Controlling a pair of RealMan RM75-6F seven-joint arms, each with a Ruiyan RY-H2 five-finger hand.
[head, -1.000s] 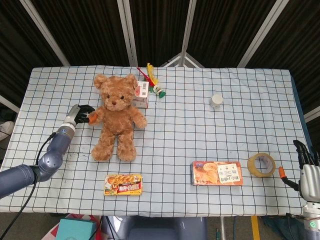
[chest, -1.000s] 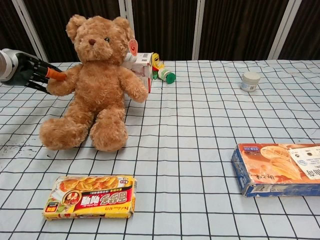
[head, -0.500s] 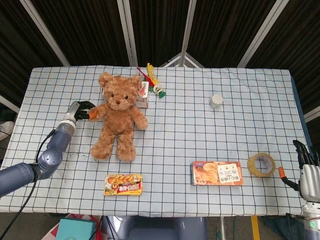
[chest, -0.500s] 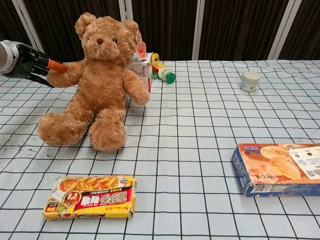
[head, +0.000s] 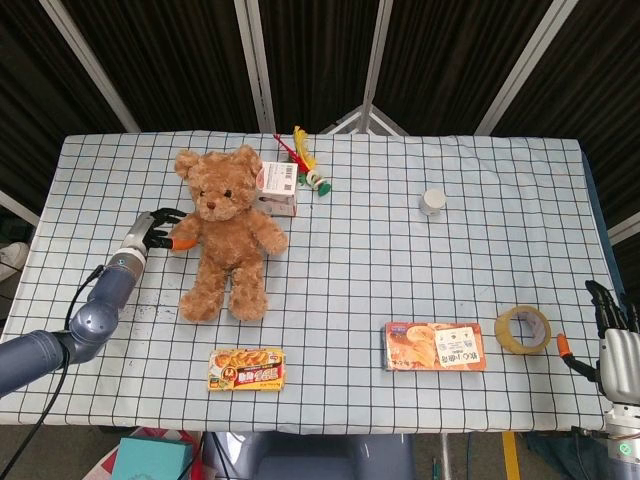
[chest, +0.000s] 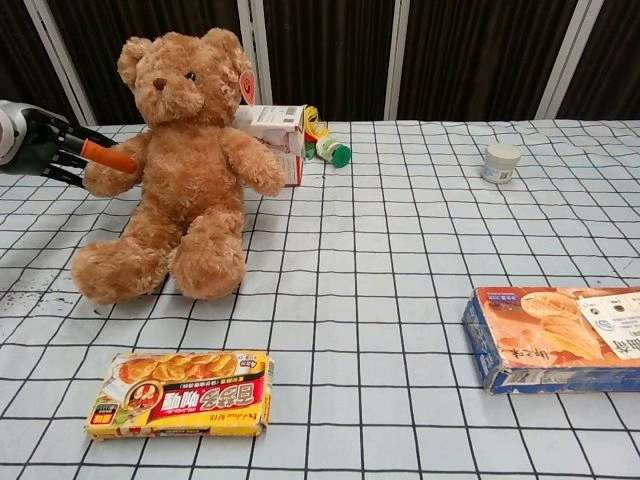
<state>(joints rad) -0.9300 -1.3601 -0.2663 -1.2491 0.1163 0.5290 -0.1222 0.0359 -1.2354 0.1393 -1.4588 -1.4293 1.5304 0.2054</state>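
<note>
A brown teddy bear (head: 225, 235) sits upright at the left of the checked table, also seen close in the chest view as the bear (chest: 180, 170). My left hand (head: 155, 229) pinches the bear's paw on its left side; in the chest view the left hand (chest: 48, 146) has an orange-tipped thumb pressed into the fur. My right hand (head: 615, 345) hangs off the table's near right corner, fingers apart, holding nothing, with the tape roll nearest to it.
Behind the bear stand a barcoded small box (head: 278, 190) and a green-and-white toy (head: 318, 182). A white jar (head: 432, 202) is mid-back. A tape roll (head: 523, 329), an orange food box (head: 435, 346) and a yellow packet (head: 246, 368) lie near the front edge.
The bear, held by its paw, swung right and tilted half a second ago; now it has shifted back left with my left hand. The right hand has not moved.
</note>
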